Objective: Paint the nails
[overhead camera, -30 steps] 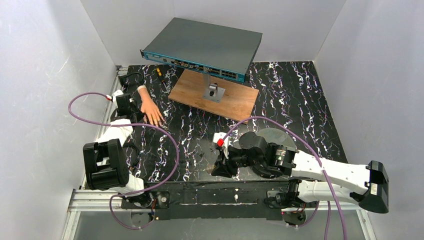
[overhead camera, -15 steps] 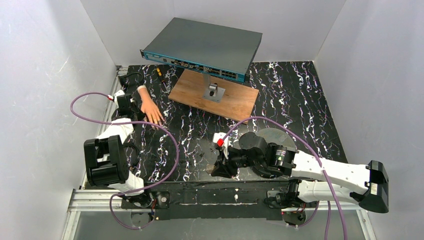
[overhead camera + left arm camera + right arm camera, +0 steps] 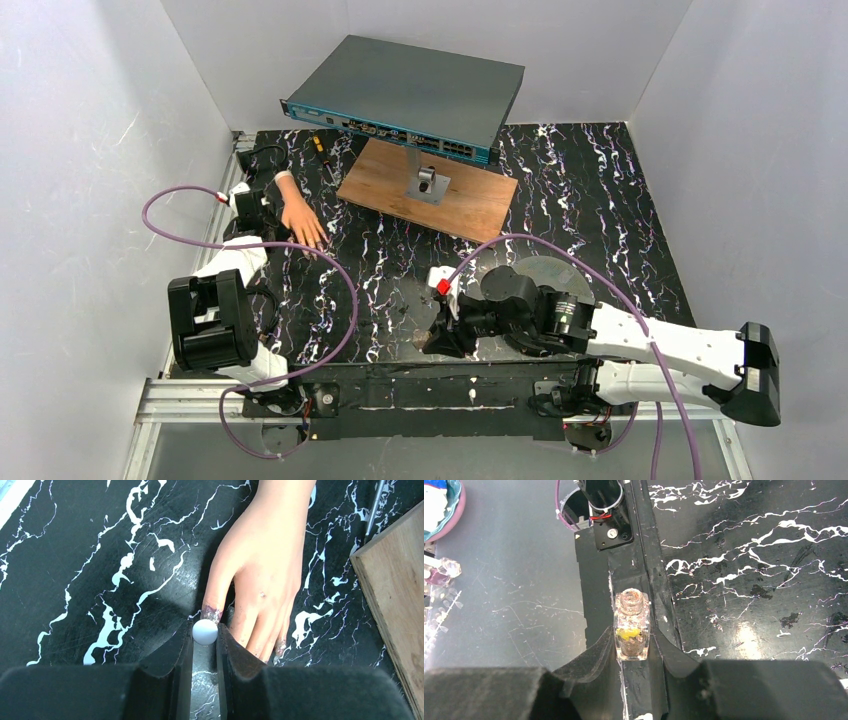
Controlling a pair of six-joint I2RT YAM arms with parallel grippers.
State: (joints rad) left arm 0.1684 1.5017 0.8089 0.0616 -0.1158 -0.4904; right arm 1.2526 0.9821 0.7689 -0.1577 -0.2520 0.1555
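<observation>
Near edge of the table (image 3: 600, 200), about its middle: right gripper (image 3: 631, 647), low over the black strip along that edge. Jaws pinching a small glass bottle (image 3: 631, 630) by its two flat sides. Uncapped, neck pointing up toward the wrist camera, yellow and brown residue inside.

Further in, along the left edge: left gripper (image 3: 205, 636), pointed toward the far left corner. Jaws pressed on a white round cap (image 3: 205, 631), seen end-on from the wrist. Whatever hangs beneath the cap hidden by it. Purple cable (image 3: 345, 290) looping from this arm over the marbled black surface.

Just past those fingertips: peach mannequin hand (image 3: 265, 565), flat on the table, palm down, near the far left corner. Wrist stub toward the far edge, fingers toward the near edge. Thumb tip just beside the cap; touching or not, impossible to tell. Nails (image 3: 211, 613) at the ends of the fingers, the thumb's smeared purplish. Faint purplish traces on the other fingertips too.

To the right of the hand, well apart: wooden board (image 3: 430, 190), lying flat and slightly askew, a small metal post on it. Above it, at the far edge: grey network switch (image 3: 410, 95), port side facing the arms.
</observation>
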